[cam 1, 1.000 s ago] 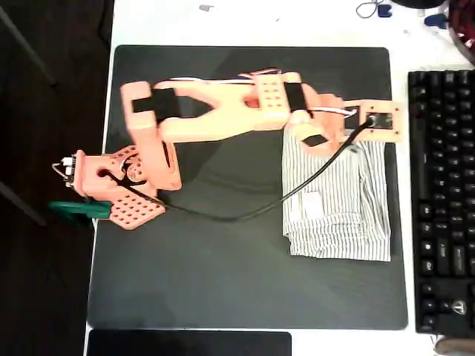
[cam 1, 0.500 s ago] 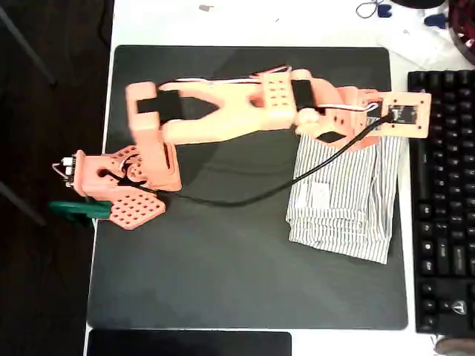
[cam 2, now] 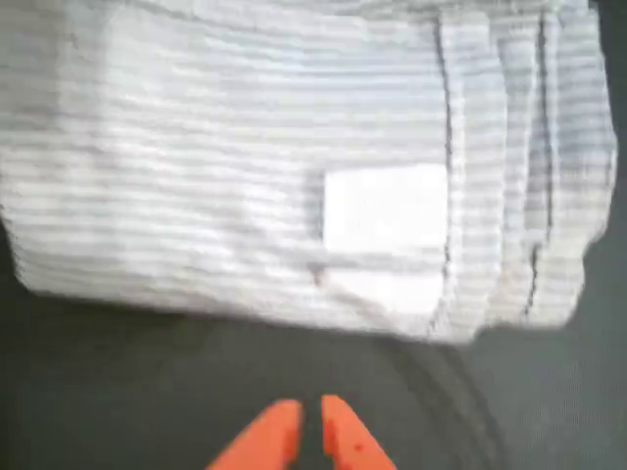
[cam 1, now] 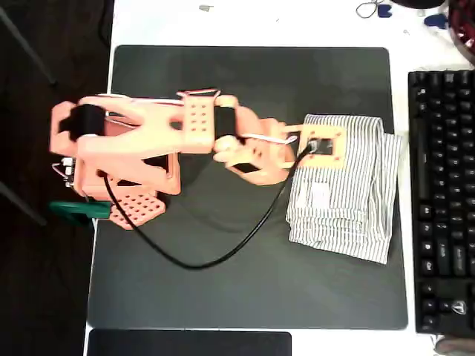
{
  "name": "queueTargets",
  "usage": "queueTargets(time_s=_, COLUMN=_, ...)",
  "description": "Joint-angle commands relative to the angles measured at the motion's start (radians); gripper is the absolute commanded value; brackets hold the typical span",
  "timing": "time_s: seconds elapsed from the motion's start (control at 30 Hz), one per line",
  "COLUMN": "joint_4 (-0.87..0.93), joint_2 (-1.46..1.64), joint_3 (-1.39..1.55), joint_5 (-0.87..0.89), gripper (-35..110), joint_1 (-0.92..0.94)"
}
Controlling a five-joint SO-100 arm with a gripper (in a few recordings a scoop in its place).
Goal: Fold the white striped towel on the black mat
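Observation:
The white striped towel [cam 1: 345,193] lies folded into a stacked rectangle on the right part of the black mat [cam 1: 223,274], with its white label patch [cam 1: 319,194] facing up. My orange gripper [cam 1: 280,162] hovers at the towel's left edge, over bare mat. In the wrist view the towel [cam 2: 294,166] spreads across the upper picture with layered folds at its right side. Below it the mat [cam 2: 118,392] shows dark. The two orange fingertips [cam 2: 274,431] of my gripper [cam 2: 311,431] sit together there, shut with nothing held.
A black keyboard [cam 1: 441,200] runs along the mat's right side, close to the towel. A glossy black slab [cam 1: 189,343] lies below the mat. The arm's base [cam 1: 119,185] and a green clamp [cam 1: 74,210] stand at the left edge. A black cable [cam 1: 200,259] loops over the mat's middle.
The arm has drawn back to the left, from over the towel's upper right corner to its left edge. The towel's upper part now lies uncovered and flat.

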Motion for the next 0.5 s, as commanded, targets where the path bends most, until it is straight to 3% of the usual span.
queueTargets(time_s=0.0, joint_4=0.023, joint_2=0.092, joint_3=0.051, joint_5=-0.009, gripper=0, joint_1=0.017)
queueTargets(time_s=0.47, joint_4=0.072, joint_2=0.664, joint_3=0.494, joint_5=-0.034, gripper=0, joint_1=0.052)
